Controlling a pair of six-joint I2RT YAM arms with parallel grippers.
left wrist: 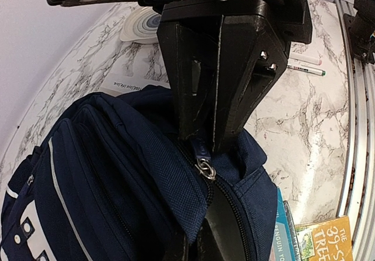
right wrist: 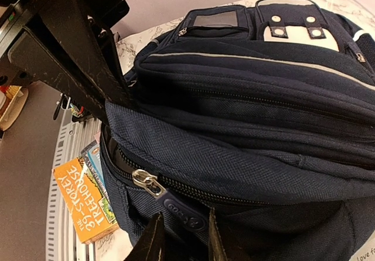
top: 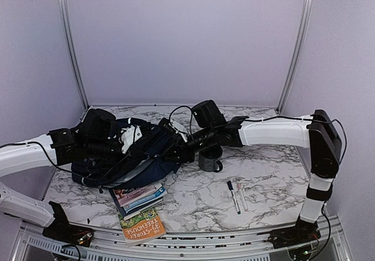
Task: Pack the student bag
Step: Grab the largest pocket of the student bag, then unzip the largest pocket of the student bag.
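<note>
Soft, even overhead light is filling the top view, and the white marble-patterned tabletop (top: 263, 173) is carrying only faint shadows. The large navy-blue fabric backpack (top: 140, 152) is sinking into a dark, detail-poor mass. Both wrist views are bowing hard at the edges, and the silver table rail (left wrist: 351, 126) at three o'clock is curving. The black left gripper (left wrist: 202, 142), at twelve o'clock, is blurring close to the lens.

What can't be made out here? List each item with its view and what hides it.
- Backpack interior: left wrist, too dark.
- Mug contents: top external, right arm overhangs it.
- Stacked books titles: top external, too small.
- Right gripper hold on zipper pull: right wrist, contact unclear.
</note>
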